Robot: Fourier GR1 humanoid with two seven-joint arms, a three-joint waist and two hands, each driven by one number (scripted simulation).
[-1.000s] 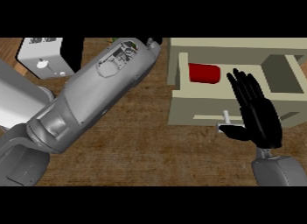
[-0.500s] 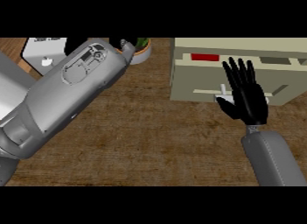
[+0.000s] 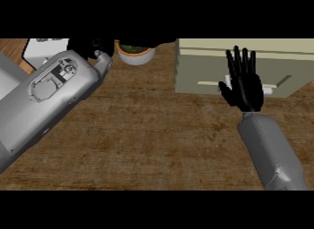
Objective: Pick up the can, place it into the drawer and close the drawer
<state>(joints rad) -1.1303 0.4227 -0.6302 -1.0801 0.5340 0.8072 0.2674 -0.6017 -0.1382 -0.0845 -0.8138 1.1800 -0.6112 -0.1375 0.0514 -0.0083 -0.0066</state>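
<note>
Drawer (image 3: pixel 252 67) closing looks all but done, right hand (image 3: pixel 243 85) flat with straight fingers against its front at the handle (image 3: pixel 270 87); next, draw that hand clear.

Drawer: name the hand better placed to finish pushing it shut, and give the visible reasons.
Right. The right hand lies flat with straight fingers against the drawer front, over its handle. The left hand is far across the counter, up by the potted plant.
</note>
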